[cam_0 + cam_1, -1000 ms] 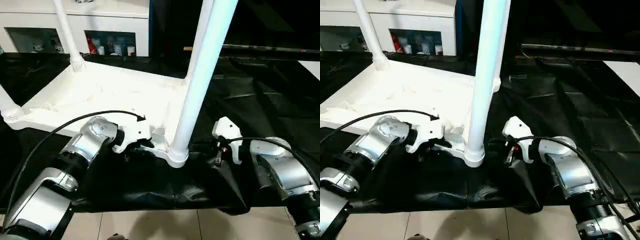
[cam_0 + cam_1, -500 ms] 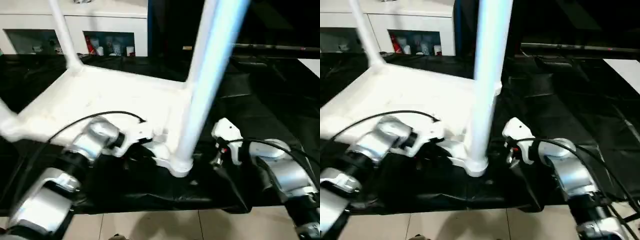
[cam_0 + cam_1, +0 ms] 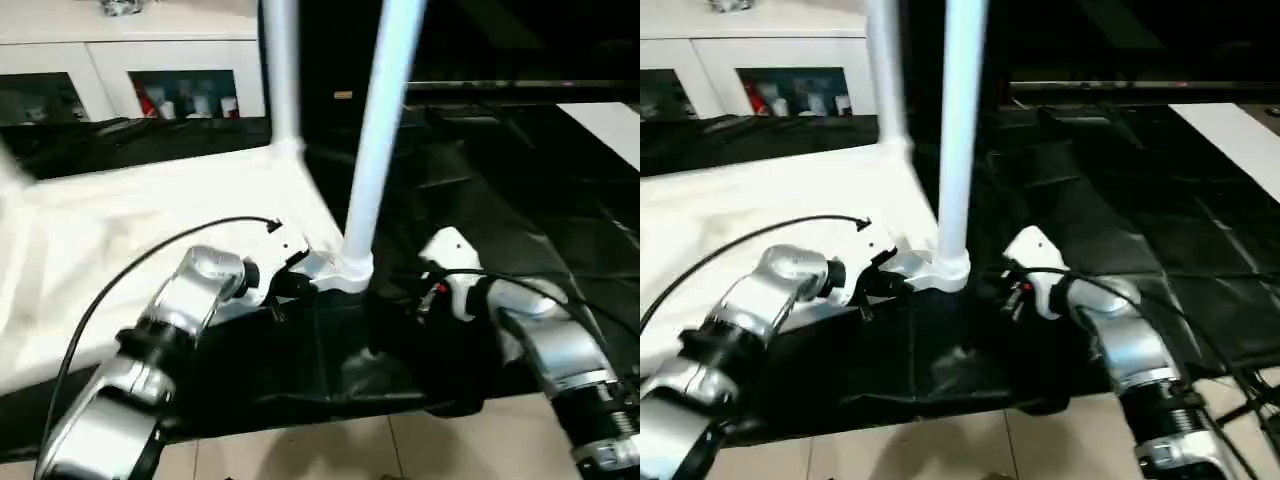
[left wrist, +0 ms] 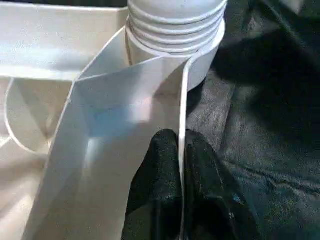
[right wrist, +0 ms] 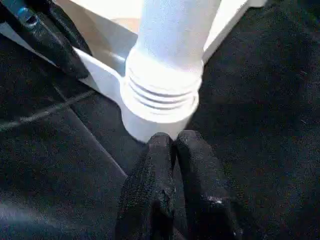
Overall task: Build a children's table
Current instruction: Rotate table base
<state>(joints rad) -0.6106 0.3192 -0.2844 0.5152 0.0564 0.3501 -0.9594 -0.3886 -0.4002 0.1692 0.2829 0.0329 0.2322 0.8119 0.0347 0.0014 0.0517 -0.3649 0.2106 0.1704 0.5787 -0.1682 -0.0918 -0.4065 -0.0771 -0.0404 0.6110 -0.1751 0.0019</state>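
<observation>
Your left arm comes in from the near left, and your left gripper (image 4: 180,165) is pinching the thin white rim of the children's table (image 3: 130,230), one black finger on each side of that edge, right beside the near corner socket (image 3: 342,272). The table lies upside down on the counter (image 3: 520,190), which is draped in black cloth, with its ribbed underside facing up and spreading away to the left and far side. Behind it on the far left stands a white cabinet (image 3: 150,75) with glass doors and small colourful items inside.

Moving to the middle, a white tubular leg (image 3: 380,130) stands upright in that near corner socket, its ribbed collar seated in the round socket. A second leg (image 3: 283,70) rises from the far corner just left of it.

On the right, your right gripper (image 5: 172,150) has its two black fingers pressed together with nothing between them, its tips right at the base of the socket on the black cloth; whether they touch the plastic, you cannot tell. Your right forearm (image 3: 545,345) runs off to the near right, with a black cable looping over it.
</observation>
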